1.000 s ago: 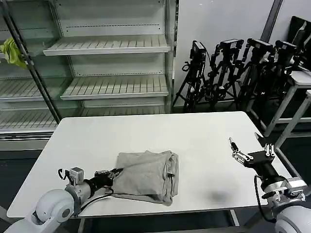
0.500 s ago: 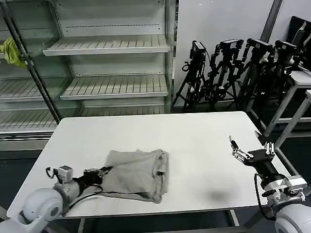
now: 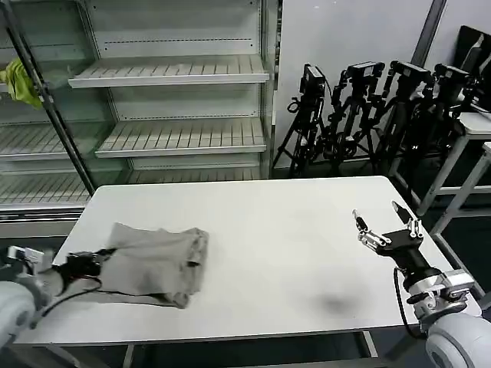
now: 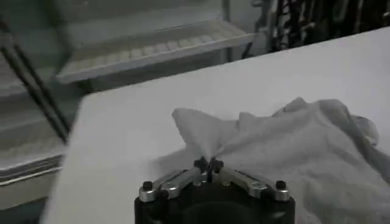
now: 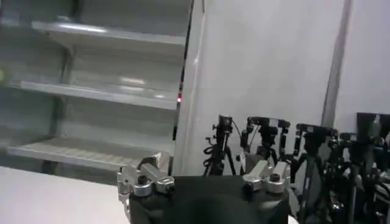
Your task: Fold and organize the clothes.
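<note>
The clothes are one folded light grey T-shirt (image 3: 153, 262) lying near the left front of the white table (image 3: 291, 230). My left gripper (image 3: 90, 263) is shut on the shirt's left edge, low over the table. In the left wrist view its tips (image 4: 207, 164) pinch a raised peak of grey cloth (image 4: 292, 146). My right gripper (image 3: 377, 224) hangs open above the table's right side, far from the shirt, nothing between its fingers.
Bare metal shelving (image 3: 169, 73) stands behind the table, with a yellow-green cloth (image 3: 19, 80) on its far left. Black tripods (image 3: 368, 107) crowd the back right. A second table's edge (image 3: 476, 123) shows at the far right.
My left gripper has dragged the folded shirt leftward across the table, from the middle front to the left front. The right gripper has shifted slightly.
</note>
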### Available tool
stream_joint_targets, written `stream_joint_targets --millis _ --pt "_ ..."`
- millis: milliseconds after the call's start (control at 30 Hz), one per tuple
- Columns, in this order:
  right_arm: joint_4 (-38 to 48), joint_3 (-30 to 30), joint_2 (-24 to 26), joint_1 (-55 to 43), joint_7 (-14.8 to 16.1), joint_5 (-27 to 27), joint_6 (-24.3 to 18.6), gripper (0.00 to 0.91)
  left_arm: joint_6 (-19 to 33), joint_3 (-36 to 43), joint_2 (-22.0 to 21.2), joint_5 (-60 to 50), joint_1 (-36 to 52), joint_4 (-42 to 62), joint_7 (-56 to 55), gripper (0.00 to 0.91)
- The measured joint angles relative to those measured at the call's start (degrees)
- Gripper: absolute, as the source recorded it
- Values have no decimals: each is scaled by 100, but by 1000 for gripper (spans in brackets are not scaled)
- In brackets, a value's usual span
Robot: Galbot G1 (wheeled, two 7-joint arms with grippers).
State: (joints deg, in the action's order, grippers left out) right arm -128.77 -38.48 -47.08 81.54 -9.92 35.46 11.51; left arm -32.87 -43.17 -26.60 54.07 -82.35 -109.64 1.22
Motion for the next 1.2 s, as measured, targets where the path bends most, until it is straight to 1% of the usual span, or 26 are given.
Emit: stream_joint_targets --millis 33,167,267,300,567,733,767,867,967,1067,1200 --pt "12 13 -4 -21 11 9 -8 907 -3 -131 71 -19 -73 27 8 40" --pt "50 45 -36 -87 39 45 -41 907 -9 -664 408 -118 -305 141 41 30" --pt "89 60 -62 -113 63 66 -68 907 -10 -907 663 -240 -370 254 84 40" --pt "102 60 -69 -118 67 73 -78 907 -10 -964 746 -298 -368 297 106 30" --pt "218 42 -107 -119 126 144 -168 907 16 -1184 1455 -1167 -97 659 382 40" --pt "296 58 -152 -115 144 157 -208 907 22 -1236 1687 -1911 15 742 654 50" --pt "309 66 -160 -115 146 155 -211 907 15 -1236 1706 -2000 18 726 685 40" --pt "349 97 -202 -112 146 129 -212 907 -6 -1201 1708 -2123 20 567 733 50" --pt "352 95 -239 -86 142 96 -210 907 -10 -1044 1614 -2055 73 331 709 50" --pt "341 65 -253 -35 137 59 -201 907 -10 -758 1442 -1865 134 69 623 50" --pt "291 -9 -244 80 113 14 -175 907 -11 -280 1101 -1656 247 -246 536 50"
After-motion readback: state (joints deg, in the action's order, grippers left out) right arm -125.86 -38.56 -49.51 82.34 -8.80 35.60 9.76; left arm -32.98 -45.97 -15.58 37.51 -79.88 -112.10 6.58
